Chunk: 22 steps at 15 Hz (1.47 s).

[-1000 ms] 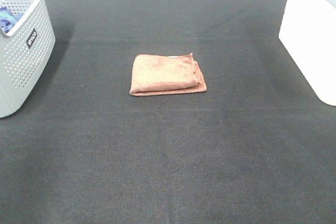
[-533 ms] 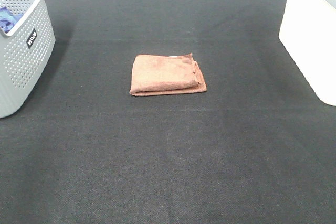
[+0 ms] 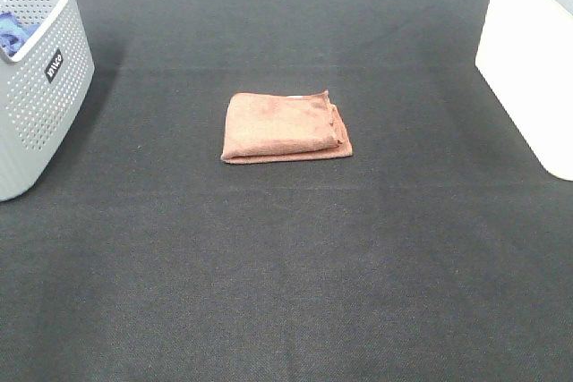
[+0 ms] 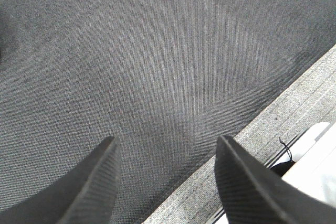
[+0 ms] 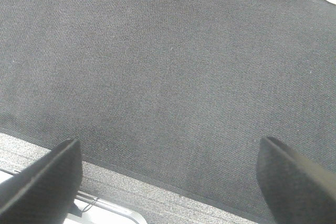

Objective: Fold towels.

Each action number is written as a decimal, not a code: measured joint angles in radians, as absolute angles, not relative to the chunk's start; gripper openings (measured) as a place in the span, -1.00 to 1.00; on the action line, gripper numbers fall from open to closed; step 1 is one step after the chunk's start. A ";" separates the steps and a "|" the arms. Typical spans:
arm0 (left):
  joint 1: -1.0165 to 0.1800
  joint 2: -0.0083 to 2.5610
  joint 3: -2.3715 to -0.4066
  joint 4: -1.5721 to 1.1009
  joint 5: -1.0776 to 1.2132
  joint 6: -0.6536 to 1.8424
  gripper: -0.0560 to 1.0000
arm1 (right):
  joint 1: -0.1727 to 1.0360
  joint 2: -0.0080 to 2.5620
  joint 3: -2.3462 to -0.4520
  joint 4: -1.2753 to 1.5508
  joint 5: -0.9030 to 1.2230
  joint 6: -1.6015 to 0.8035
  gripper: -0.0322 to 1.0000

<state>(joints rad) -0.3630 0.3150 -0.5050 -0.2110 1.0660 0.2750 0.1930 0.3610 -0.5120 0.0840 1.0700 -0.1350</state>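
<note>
So your towel [image 3: 285, 128] is sitting folded up into a neat little rectangle pretty much in the middle of the worktop [image 3: 295, 266], which is covered in a dark mat. You can see a couple of layered edges stacked at its right side, and nothing is touching it. Off at the left edge you've got a grey perforated basket [image 3: 40, 78] with something blue [image 3: 12, 31] poking up inside it, well apart from the towel. On the right edge there's a white box [image 3: 528, 60], also well away. Neither arm shows up in the high view at all. Your left claw [image 4: 165, 153] is hanging released over bare mat near the mat's hem, with nothing between its two dark fingers [image 4: 94, 182]. Your right claw [image 5: 168, 153] is spread really wide, also over bare mat just by the hem, and it's got nothing in it either.
</note>
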 joint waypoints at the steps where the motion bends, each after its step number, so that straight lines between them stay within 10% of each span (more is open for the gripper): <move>1: -0.363 0.315 -0.505 -0.211 1.066 0.275 0.11 | 0.193 0.361 -0.512 0.084 1.070 -0.135 0.71; 22: -0.031 -0.004 -0.505 -0.211 1.060 0.275 0.11 | 0.059 0.018 -0.512 0.089 1.066 -0.135 0.71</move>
